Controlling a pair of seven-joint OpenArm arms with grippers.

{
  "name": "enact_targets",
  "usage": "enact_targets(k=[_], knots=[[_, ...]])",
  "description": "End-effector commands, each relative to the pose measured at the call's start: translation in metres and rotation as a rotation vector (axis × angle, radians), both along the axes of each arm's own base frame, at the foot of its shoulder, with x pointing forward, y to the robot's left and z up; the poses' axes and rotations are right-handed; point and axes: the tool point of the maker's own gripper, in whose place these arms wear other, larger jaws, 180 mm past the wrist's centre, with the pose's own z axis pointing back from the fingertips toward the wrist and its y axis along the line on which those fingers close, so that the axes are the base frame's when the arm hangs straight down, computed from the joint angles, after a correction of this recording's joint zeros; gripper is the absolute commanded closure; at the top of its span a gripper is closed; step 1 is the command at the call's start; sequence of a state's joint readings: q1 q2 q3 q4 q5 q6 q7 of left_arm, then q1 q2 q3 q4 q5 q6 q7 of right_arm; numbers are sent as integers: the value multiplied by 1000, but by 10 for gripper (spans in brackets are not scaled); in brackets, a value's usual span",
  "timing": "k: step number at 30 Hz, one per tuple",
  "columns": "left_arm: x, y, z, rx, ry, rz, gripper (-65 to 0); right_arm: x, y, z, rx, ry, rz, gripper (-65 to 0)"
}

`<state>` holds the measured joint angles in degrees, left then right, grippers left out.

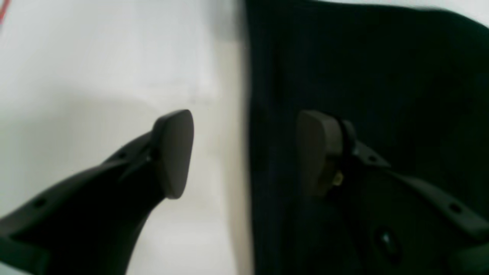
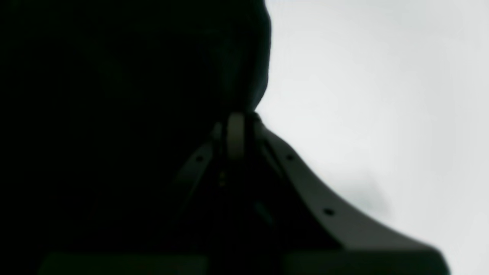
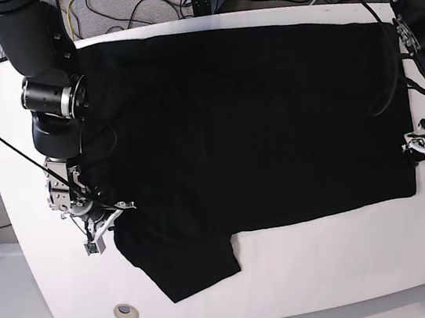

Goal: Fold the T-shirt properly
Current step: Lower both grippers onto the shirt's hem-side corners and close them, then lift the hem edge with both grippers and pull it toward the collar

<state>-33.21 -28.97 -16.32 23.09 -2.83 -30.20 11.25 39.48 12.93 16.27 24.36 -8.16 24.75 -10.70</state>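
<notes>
I had the T-shirt (image 3: 250, 146) spread flat over most of the white counter (image 3: 310, 288), its long top edge running along the far edge and one sleeve sticking out toward the near edge on the left of the base view. My right hand (image 3: 103, 222) sat low at that left side of the cloth, just above the sleeve; in its wrist view its fingers (image 2: 235, 133) were pressed together at the border of the black fabric, though the picture was too dark for me to tell whether cloth was pinched between them. My left hand (image 1: 244, 152) was at the opposite side of the shirt, fingers apart, one pad (image 1: 174, 152) over bare counter and the other over the cloth, straddling the shirt's edge.
</notes>
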Motion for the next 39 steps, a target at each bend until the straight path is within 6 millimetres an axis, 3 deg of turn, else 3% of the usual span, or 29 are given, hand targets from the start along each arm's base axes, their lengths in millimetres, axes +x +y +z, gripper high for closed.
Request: enact_targets(k=[1,8,24,26,30,32,36,39], knots=[[12,10,18,7,-73,35,-403,20,-6,28,1,-77,-10,0],[9,6,7,-2,-58,52,-403,19,-7,27,1,-75,-9,0],[24,-39,1,-78,-83,-22,-403,12,-10,19,-3,-58,-11,0],[31,-40,13,-61,-115,-32,-401,11,-10,17,-3,-55,-11,0],[32,-40,14,-58,-120,-35,-400,10,-10,17,-3,-54,-11,0],[32,-40,15,-57,-122,-35,-347,10,-10,17,-3,-54,-11,0],[32,-40,15,-57,-123,-35,-113,10,-10,17,-3,-54,-11,0],[32,-40,15,-57,-123,-35,-10,10,-9,17,-2,-54,-10,0]])
